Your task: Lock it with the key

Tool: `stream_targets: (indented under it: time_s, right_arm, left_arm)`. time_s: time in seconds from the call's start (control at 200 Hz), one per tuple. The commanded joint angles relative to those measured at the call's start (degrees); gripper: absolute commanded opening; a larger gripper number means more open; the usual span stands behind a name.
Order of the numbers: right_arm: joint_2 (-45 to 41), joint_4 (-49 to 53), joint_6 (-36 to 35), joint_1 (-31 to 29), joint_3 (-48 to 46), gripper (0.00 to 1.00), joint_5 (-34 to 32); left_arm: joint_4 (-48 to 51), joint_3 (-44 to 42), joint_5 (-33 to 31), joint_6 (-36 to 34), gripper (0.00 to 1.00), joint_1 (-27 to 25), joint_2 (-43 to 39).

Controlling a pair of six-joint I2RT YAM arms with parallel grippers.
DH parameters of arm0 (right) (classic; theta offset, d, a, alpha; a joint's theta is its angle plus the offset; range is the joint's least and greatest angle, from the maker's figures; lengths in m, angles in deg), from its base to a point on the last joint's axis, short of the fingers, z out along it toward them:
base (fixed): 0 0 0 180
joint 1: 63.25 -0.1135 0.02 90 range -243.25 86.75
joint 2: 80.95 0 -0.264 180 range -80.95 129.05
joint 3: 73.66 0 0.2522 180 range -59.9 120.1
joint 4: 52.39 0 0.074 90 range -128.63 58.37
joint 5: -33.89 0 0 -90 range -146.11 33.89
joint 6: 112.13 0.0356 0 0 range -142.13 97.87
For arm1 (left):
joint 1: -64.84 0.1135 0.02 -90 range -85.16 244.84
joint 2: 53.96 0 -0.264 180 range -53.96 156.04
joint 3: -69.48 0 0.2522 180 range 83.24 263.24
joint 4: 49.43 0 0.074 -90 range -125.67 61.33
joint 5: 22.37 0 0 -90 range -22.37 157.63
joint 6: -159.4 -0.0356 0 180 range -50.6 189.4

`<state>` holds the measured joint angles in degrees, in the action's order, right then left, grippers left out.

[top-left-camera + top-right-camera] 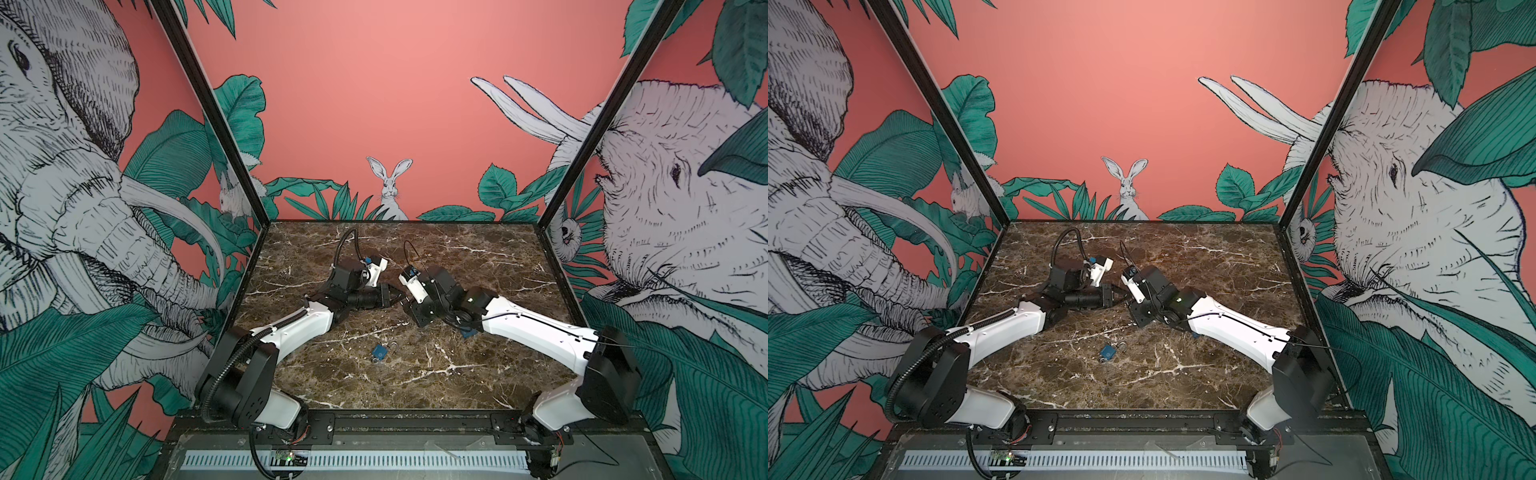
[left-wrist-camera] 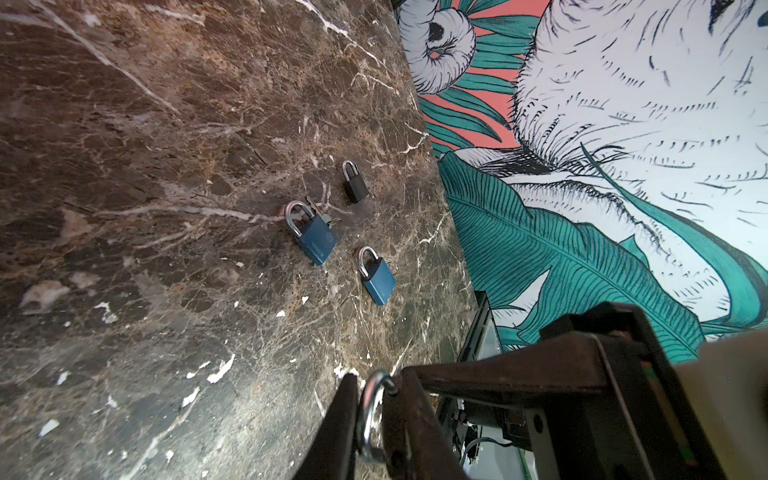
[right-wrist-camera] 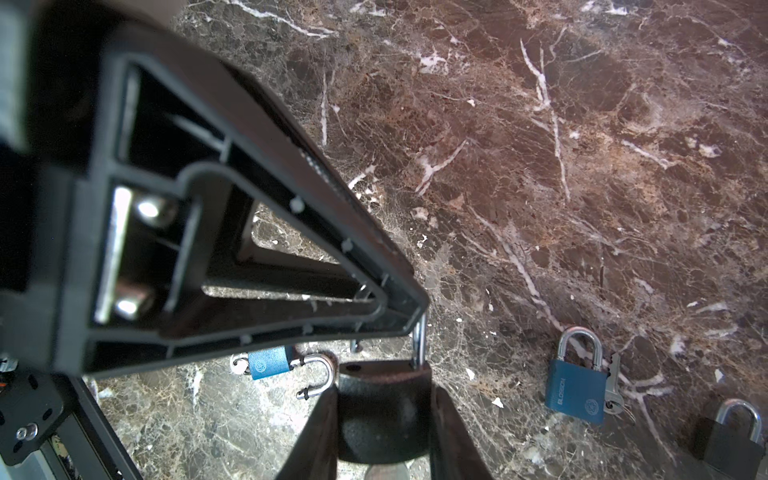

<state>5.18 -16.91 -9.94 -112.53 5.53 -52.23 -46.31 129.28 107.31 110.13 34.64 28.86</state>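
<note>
Right wrist, unlike left, shows open-shackled padlock.

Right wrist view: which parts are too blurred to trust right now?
Right wrist view: the left gripper blurs toward its base, while the held padlock's shackle and the closed blue padlock read sharp. Left wrist view: shackle crisp, gripper body soft.

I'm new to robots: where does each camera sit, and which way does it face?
Both top views: high behind the arms' bases, looking down on the marble table; left arm and right arm show.
Left wrist: on the left arm, looking across the table; left gripper pinches the held padlock's shackle.
Right wrist: on the right arm, looking down; right gripper grips that padlock's body.
Shared: both wrist views show the blue padlock with keys.
</note>
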Motion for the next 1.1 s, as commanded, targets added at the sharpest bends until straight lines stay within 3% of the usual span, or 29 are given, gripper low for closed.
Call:
stream_targets:
  time_s: [0.0, 0.26, 0.375, 0.455, 0.5, 0.59, 0.655, 0.845, 1.095]
  right_arm:
    - [-0.63, -1.23, -0.51, 0.06, 1.92, 0.11, 0.42]
    - [-0.68, -0.98, -0.50, 0.14, 2.41, 0.11, 0.65]
    - [-1.02, -1.09, -0.30, 0.14, 2.38, 0.11, 0.94]
    - [-1.29, -1.24, 0.05, 0.31, 2.26, 0.11, 1.54]
    - [-1.39, -1.56, 0.44, 0.68, 1.99, 0.15, 2.28]
    - [-2.21, -2.95, 2.39, 2.55, 0.67, 0.41, 6.43]
    - [-4.54, -6.35, 4.83, 4.82, -2.30, 0.49, 9.97]
    - [-12.13, -20.29, 13.03, 12.59, -13.94, 0.53, 20.68]
    - [-15.24, -27.38, 10.45, 12.93, -20.55, 0.53, 19.21]
  left_arm:
    - [-1.14, 0.81, 0.77, 0.05, 0.21, -0.37, -0.11]
    - [-0.83, 0.87, 0.66, -0.06, 0.11, -0.39, -0.02]
    - [-0.54, 0.87, 0.66, -0.22, 0.00, -0.37, 0.05]
    - [-0.60, 0.72, 0.69, -0.18, 0.00, -0.38, -0.10]
    - [-0.78, 0.52, 0.36, 0.15, 0.00, -0.40, -0.27]
    - [-1.87, 0.01, -0.60, 1.39, 0.00, -0.41, -0.85]
    - [-3.00, -0.29, -1.18, 2.97, 0.00, -0.38, -1.44]
    - [-5.92, -0.55, -3.53, 7.22, 0.00, -0.39, -3.97]
    - [-7.31, -0.95, -4.85, 13.35, 0.00, -1.08, -5.86]
